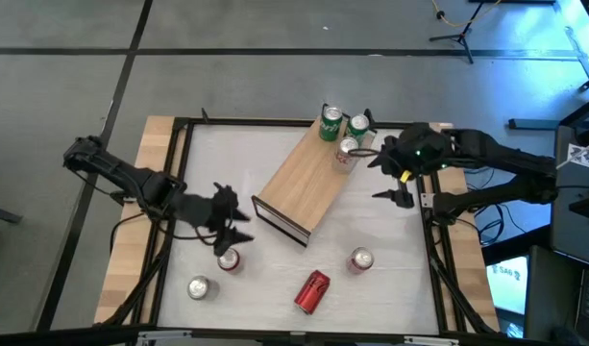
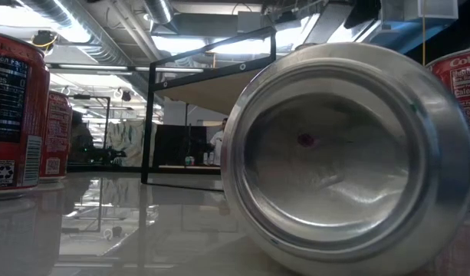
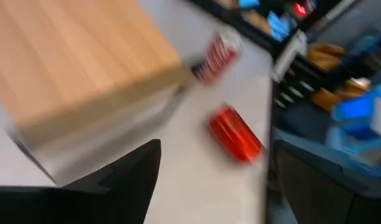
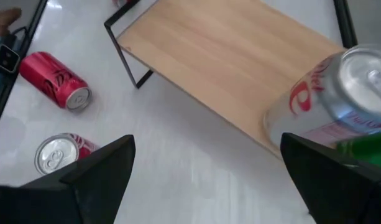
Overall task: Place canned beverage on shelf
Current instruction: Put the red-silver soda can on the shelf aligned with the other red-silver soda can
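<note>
The shelf (image 1: 308, 183), a light-wood board with a dark frame, stands slantwise mid-table. Two green cans (image 1: 331, 123) and a silver can with red lettering (image 1: 347, 151) stand upright on its far end. My right gripper (image 1: 382, 178) is open and empty beside the shelf's right side, near the silver can (image 4: 327, 99). My left gripper (image 1: 238, 223) is open and empty by the shelf's near-left end, above a red can (image 1: 229, 259) standing on the table. In the left wrist view (image 3: 218, 186) its fingers are wide apart with nothing between them.
A red can (image 1: 311, 291) lies on its side near the front edge, its bottom filling the low view (image 2: 350, 146). Upright cans stand at front left (image 1: 198, 286) and front right (image 1: 359, 259). A dark frame (image 1: 179, 154) runs around the table.
</note>
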{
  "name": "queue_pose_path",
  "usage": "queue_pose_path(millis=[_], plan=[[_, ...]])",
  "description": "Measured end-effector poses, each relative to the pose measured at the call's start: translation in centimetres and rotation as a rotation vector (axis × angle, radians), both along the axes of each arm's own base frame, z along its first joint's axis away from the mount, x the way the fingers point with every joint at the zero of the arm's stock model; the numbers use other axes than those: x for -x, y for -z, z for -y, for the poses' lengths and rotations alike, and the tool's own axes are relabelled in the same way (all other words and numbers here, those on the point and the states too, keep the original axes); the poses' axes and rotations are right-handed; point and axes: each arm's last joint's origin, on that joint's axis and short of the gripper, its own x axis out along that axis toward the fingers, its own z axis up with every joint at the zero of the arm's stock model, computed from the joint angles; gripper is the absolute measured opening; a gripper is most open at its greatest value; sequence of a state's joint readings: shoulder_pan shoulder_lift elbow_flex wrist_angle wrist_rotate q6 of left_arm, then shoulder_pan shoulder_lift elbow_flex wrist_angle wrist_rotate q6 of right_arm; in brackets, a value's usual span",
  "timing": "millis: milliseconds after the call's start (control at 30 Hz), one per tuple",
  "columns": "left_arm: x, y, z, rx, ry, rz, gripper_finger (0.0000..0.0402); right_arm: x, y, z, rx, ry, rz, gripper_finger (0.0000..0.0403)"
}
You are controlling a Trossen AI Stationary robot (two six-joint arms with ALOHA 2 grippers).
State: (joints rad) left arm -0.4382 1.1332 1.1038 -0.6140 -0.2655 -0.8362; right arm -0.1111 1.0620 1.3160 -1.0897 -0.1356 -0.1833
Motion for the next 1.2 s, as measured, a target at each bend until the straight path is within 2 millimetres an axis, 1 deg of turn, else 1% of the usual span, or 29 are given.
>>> queue_pose_path(millis=[167,367,467,567,733,867,933,1067,1133,1200], plan=[[1.5,0.9,1.7,0.196,0.007,-0.168,0.0298,-0.5,0.7,-0.7,0.014,-0.003,0.003,0.0397],[3.8,1.8,3.5,0.354,-0.040,-0.388,0.0298,-0.9,0.6,-1.3,0.018,-0.029,0.033,0.0397],[4.5,1.9,4.1,0.416,-0.087,-0.434,0.0298,-0.9,0.5,-1.5,0.018,-0.036,0.055,0.0397],[4.6,1.9,4.5,0.463,-0.125,-0.447,0.0298,-0.9,0.4,-1.4,0.034,-0.020,0.059,0.0397],[4.0,2.4,5.6,0.469,-0.126,-0.501,0.0298,-0.9,0.4,-1.3,0.054,0.002,0.056,0.0397],[2.8,2.4,7.0,0.454,-0.100,-0.630,0.0298,-0.9,0.4,-1.3,0.053,0.002,0.056,0.0397],[2.5,2.0,7.6,0.419,-0.097,-0.701,0.0298,-0.9,0.4,-1.3,0.053,0.002,0.056,0.0397],[2.1,1.0,8.8,0.295,-0.113,-0.809,0.0298,-0.9,0.4,-1.3,0.053,0.001,0.056,0.0397],[2.2,0.8,9.4,0.231,-0.129,-0.855,0.0298,-0.9,0.4,-1.3,0.053,0.002,0.056,0.0397],[2.3,1.2,10.2,0.177,-0.130,-0.896,0.0298,-0.9,0.5,-1.3,0.052,0.002,0.051,0.0397]])
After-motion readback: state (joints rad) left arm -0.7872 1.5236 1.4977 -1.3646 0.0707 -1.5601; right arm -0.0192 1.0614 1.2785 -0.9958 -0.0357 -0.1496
